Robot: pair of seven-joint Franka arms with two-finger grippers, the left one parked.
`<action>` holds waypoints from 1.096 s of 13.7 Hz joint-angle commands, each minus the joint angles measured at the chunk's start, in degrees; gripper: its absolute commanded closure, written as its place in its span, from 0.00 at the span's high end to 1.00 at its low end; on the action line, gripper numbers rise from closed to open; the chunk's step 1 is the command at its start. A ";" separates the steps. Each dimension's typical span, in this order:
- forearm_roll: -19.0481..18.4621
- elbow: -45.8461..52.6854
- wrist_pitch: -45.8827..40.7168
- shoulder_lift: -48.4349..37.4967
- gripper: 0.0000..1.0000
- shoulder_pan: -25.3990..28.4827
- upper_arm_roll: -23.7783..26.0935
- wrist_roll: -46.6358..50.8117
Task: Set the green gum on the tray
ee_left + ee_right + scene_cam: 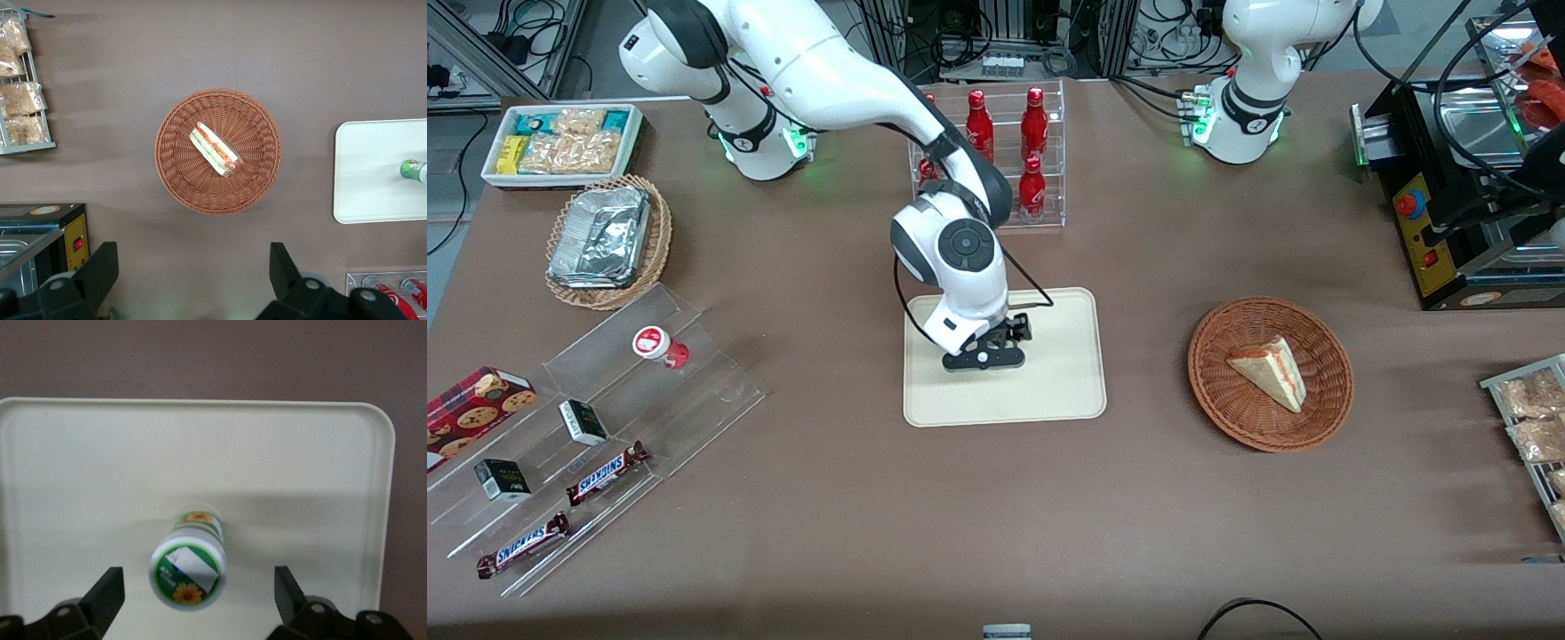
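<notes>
The pincer (985,354) hangs over the tray (1067,391), its fingers (107,590) spread wide and gripping nothing. Directly below it, between the two fingers but touching neither, the gum (188,567) stands upright on the tray, lid up, well inside the rim. It looks like a small, stiff plastic canister, probably light, with a smooth rounded wall that could slip or roll if tipped; it seems hardly fragile. A hold would best go across the body just under the lid, fingers square to the sides. From how things lie, the placing appears done.
</notes>
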 commanded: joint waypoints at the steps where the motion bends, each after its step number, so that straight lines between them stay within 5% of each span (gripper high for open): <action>1: -0.77 -0.24 -8.07 -5.46 1.00 -1.34 0.05 -4.54; 10: -0.06 -0.59 -23.55 -14.79 1.00 -9.25 0.14 -20.27; 15: 0.46 -2.61 -24.61 -19.00 1.00 -14.17 0.23 -22.14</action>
